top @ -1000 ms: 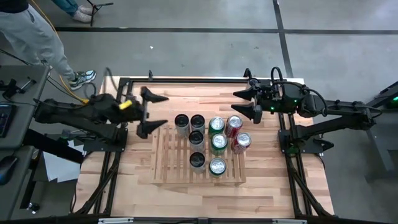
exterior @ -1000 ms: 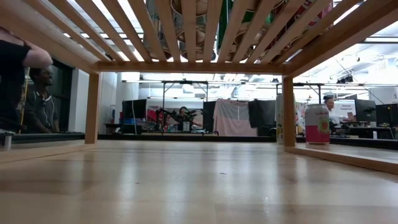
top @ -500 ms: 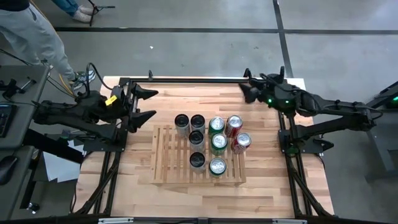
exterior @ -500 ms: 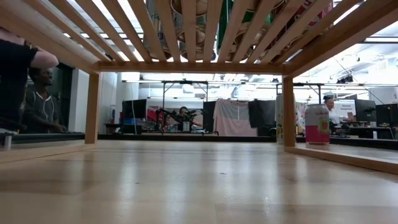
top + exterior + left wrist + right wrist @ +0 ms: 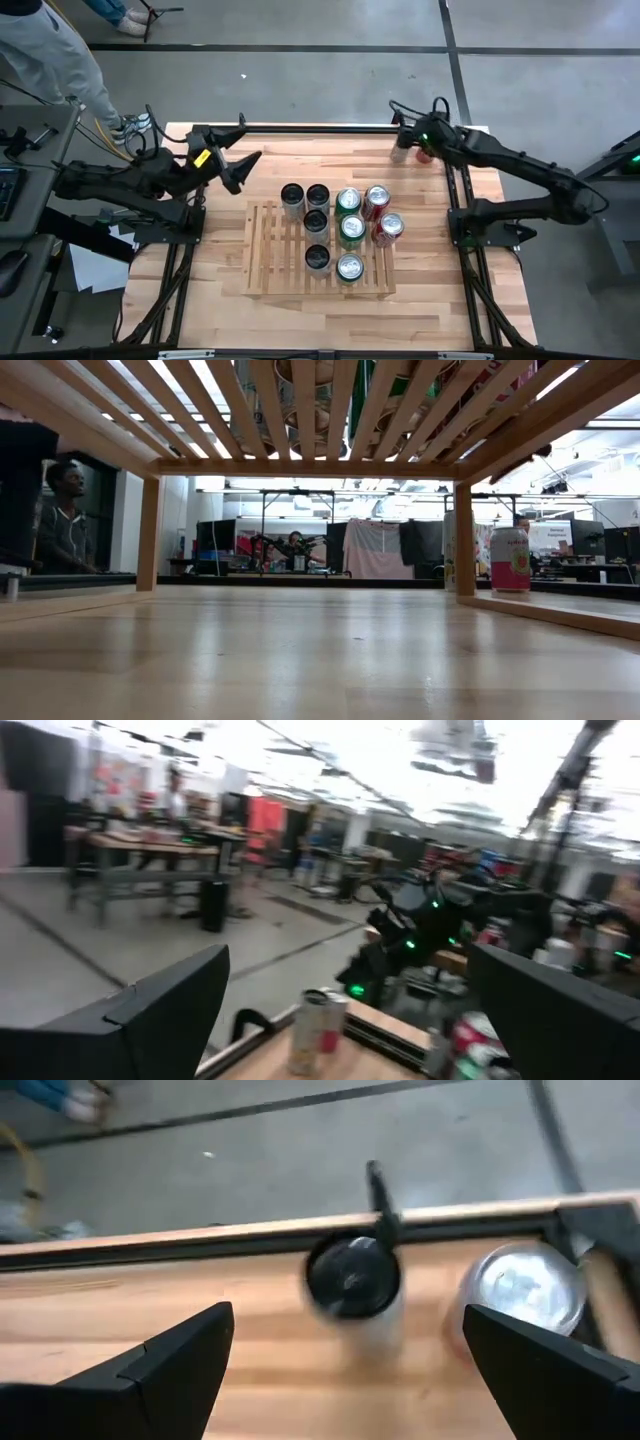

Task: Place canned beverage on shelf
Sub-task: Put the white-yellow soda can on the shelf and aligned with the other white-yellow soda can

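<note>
While nine cans stand grouped on the slatted wooden shelf [image 5: 318,250] at mid-table, both arms hover over the far end of the butcher-block table [image 5: 210,300] with nothing in their grasp. Seen from above, the left gripper [image 5: 243,163] sits near the far-left corner, its dark fingers spread wide and pointing toward the far-right corner of the table, clear of the shelf and of every can. The right gripper [image 5: 403,140] reaches over the far-right corner, jaws likewise released; its wrist camera looks down between the parted fingers [image 5: 175,1360] at a dark-topped can [image 5: 352,1275] and, beside it, a silver-topped can [image 5: 522,1285], both standing upright on the tabletop close to the black frame rail [image 5: 200,1240] along the far edge. Neither can is touched by a finger. On the shelf, four black cans [image 5: 316,221] fill the left side, three green cans [image 5: 349,229] stand to their right, and two red cans [image 5: 382,214] line the right edge, one of them at the rack's rim. From table height, a pink-and-white can [image 5: 510,560] shows upright on the table beside one of the shelf's wooden legs [image 5: 464,540]. A person [image 5: 45,50] in grey stands off the table's far-left corner.
</note>
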